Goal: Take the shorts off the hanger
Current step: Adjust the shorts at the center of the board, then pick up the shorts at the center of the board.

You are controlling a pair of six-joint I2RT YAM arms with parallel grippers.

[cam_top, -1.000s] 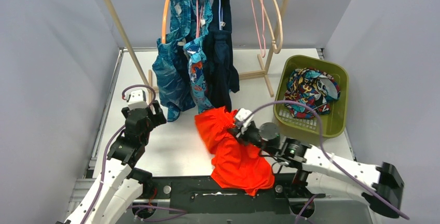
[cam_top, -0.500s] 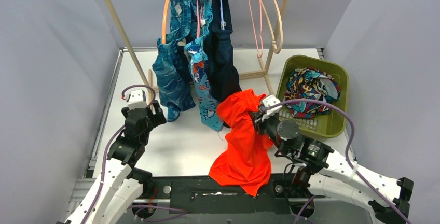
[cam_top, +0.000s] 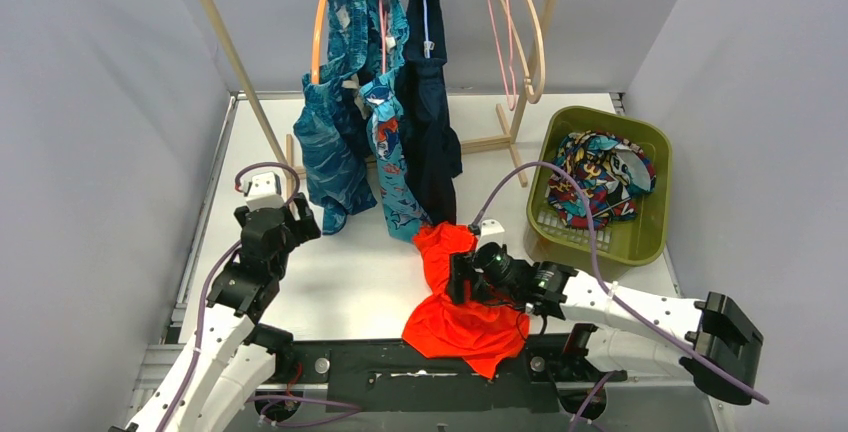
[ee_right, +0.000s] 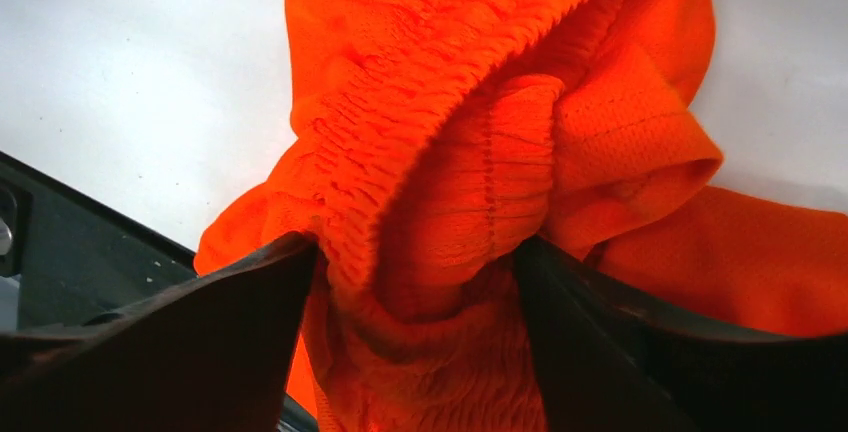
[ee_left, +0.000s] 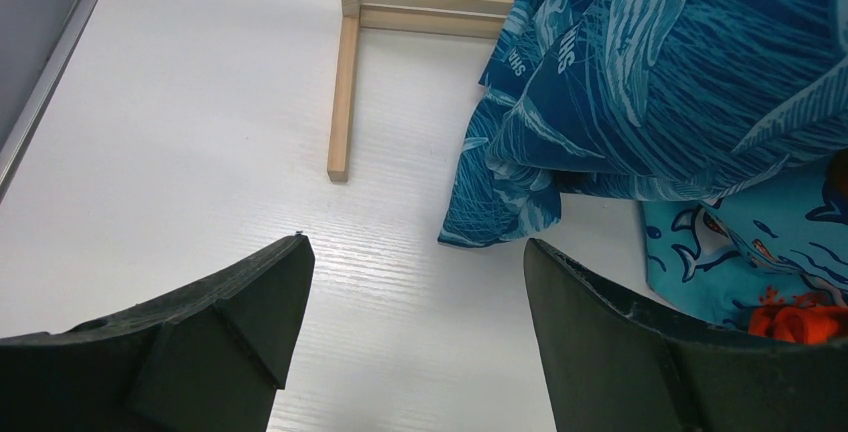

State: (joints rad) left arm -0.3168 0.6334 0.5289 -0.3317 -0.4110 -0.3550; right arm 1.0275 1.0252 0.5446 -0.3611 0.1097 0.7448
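Observation:
The orange-red shorts [cam_top: 455, 302] lie in a heap at the table's near edge, off any hanger. My right gripper [cam_top: 462, 278] is low over them. In the right wrist view its jaws [ee_right: 415, 252] stand wide apart, and the bunched elastic waistband [ee_right: 470, 142] sits loose between them. Teal leaf-print shorts [cam_top: 335, 142], turquoise cartoon-print shorts [cam_top: 390, 172] and navy shorts [cam_top: 428, 122] hang from hangers on the rail. My left gripper [cam_top: 292, 217] is open and empty above the table, left of the teal pair [ee_left: 640, 82].
A green basket [cam_top: 650, 237] at the right holds multicolour patterned shorts [cam_top: 598, 177]. Empty pink and wooden hangers [cam_top: 520, 32] hang at the rail's right end. The wooden rack's leg [cam_top: 235, 52] and foot [ee_left: 343, 82] stand near the left arm.
The right gripper has come down and back toward the near edge and opened. The orange-red shorts, held up half a second ago, have dropped into a heap. The left arm has not moved.

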